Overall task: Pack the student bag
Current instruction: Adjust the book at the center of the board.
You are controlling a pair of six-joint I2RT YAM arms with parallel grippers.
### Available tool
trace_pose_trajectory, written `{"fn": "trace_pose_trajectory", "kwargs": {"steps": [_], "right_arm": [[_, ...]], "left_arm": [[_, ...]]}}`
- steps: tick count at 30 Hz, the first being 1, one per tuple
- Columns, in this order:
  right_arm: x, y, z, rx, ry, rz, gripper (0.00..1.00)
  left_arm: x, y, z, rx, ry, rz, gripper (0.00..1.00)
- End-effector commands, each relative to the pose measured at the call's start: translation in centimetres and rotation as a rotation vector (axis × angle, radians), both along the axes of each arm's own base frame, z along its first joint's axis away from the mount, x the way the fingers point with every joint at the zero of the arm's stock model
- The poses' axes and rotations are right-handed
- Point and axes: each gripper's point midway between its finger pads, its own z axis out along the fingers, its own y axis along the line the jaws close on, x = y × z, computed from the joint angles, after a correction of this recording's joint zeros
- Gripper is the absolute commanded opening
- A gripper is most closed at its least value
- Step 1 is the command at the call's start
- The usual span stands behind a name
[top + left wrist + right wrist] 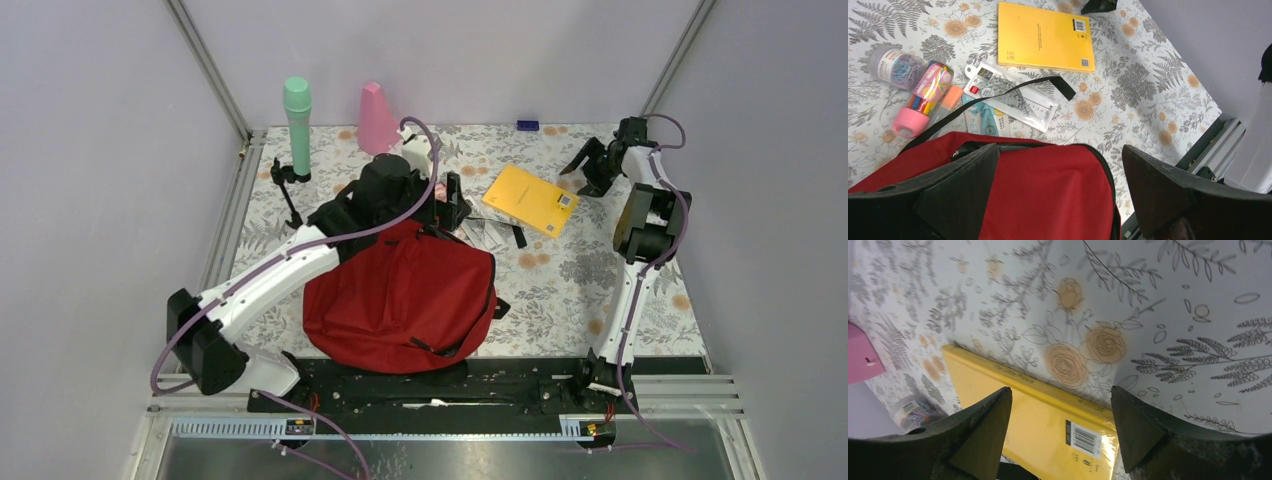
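Observation:
The red student bag [400, 300] lies at the front edge of the table, left of the middle, with its black-zippered top edge toward the far side. My left gripper [452, 205] hovers open and empty over that top edge. In the left wrist view the bag [1048, 200] fills the space below the left gripper [1059, 150]. A yellow book [530, 200] lies flat beyond the bag and also shows in the left wrist view [1045, 37]. My right gripper [590, 165] is open and empty just right of the book. In the right wrist view it [1060, 395] is above the book's barcode corner [1038, 430].
Beyond the bag lie a jar of paper clips [895, 67], a pink-capped tube of coloured pens [925, 97], a packaged ruler set [1013, 97], blue correction tape [983, 120] and a loose black strap [1058, 85]. A green bottle [297, 125] and a pink cone [377, 118] stand at the back.

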Motion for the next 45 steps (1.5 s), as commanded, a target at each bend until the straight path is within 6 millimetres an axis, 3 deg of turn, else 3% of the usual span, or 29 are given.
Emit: {"fn": "trace_pose_trajectory", "kwargs": {"steps": [1, 5, 13, 20, 25, 30, 35, 40, 45], "right_arm": [[-2.3, 0.9, -0.4, -0.009, 0.114, 0.076, 0.79], [-4.5, 3.0, -1.0, 0.065, 0.174, 0.180, 0.77], [-11.0, 7.9, 0.1, 0.113, 0.190, 0.315, 0.73], [-16.8, 11.1, 1.0, 0.107, 0.172, 0.337, 0.71], [-16.0, 9.6, 1.4, 0.024, 0.143, 0.248, 0.77], [-14.5, 9.2, 2.0, 0.012, 0.103, 0.178, 0.78], [-13.6, 9.3, 1.7, 0.025, 0.108, 0.167, 0.78], [-13.7, 9.4, 1.1, 0.030, 0.112, 0.150, 0.77], [-13.6, 10.2, 0.8, 0.041, 0.118, 0.154, 0.76]], "left_arm": [[2.3, -2.6, 2.1, -0.111, 0.007, 0.029, 0.99], [4.0, -5.0, 0.7, -0.154, 0.049, 0.032, 0.99], [8.0, -8.8, -1.8, -0.188, 0.098, 0.066, 0.99], [11.5, -10.6, -6.5, -0.156, 0.169, 0.085, 0.99], [13.9, -10.9, -9.1, -0.122, 0.180, 0.086, 0.99], [15.0, -12.1, -11.9, -0.067, 0.185, 0.054, 0.97], [16.0, -11.9, -16.5, 0.011, 0.240, 0.104, 0.93], [15.9, -12.1, -20.0, 0.041, 0.313, 0.125, 0.88], [15.5, -12.2, -22.2, 0.041, 0.360, 0.137, 0.88]]}}
